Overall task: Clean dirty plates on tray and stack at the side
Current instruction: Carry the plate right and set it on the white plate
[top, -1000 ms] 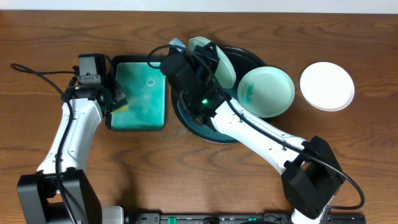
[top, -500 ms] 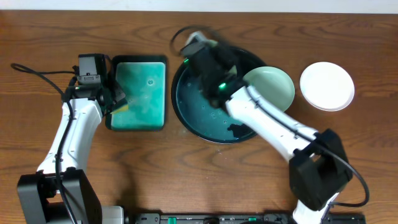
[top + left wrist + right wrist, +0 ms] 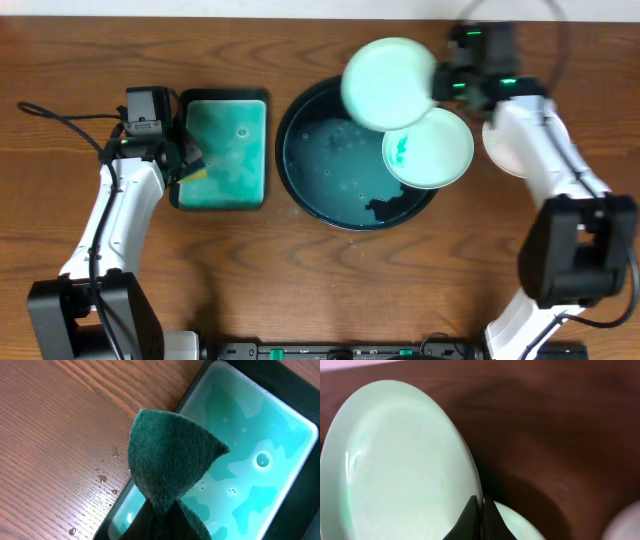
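Plates number three, and they stand at three stages. One white plate (image 3: pixel 503 152) lies on the bare surface (image 3: pixel 300 290) to the right of the black pan (image 3: pixel 320 170), half hidden under the right arm. It looks clean and, by that judgement, is the start of the stack. The lifted plate (image 3: pixel 388 82) hangs tilted over the pan's far right rim, gripped at its edge by the right claw (image 3: pixel 481 515), whose jaws are closed on the rim. The smeared plate (image 3: pixel 430 150) rests on the pan's right edge with a teal-green streak on its face, so it is not yet cleaned. The task seems past its first third, with one plate to set down and one to scrub. The left claw (image 3: pixel 155 527) is clamped on a folded green sponge (image 3: pixel 170 470) at the edge of the teal tray (image 3: pixel 240 110). The overhead view gives the layout but shows only a sliver of sponge. The left wrist view shows the fold and water droplets (image 3: pixel 102 479) on the wood, and the right wrist view shows the lifted plate's glossy face without visible smears — and the thin pinch on its rim.
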`<state>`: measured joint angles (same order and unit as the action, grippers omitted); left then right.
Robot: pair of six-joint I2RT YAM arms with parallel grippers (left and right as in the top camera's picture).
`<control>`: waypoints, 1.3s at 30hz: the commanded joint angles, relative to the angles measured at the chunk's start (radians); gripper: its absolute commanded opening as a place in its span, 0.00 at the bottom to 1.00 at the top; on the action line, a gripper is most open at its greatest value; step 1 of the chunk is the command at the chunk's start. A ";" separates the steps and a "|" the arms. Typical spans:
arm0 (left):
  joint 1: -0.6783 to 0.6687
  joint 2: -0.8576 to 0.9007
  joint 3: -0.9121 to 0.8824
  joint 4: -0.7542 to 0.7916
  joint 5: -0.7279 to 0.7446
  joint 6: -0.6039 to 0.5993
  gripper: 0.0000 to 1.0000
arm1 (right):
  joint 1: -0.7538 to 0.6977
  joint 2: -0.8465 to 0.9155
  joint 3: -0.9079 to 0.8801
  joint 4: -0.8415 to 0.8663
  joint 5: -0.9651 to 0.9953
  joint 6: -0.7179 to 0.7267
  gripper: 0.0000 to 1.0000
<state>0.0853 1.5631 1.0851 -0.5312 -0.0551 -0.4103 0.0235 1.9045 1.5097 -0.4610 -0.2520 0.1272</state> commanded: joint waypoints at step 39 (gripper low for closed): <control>0.000 0.005 -0.001 0.018 -0.005 0.005 0.07 | -0.593 -0.018 -0.222 0.062 0.034 0.096 0.37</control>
<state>0.0849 1.5631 1.0851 -0.5171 -0.0551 -0.4107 -0.5983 1.9041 1.2926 -0.3923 -0.2184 0.2588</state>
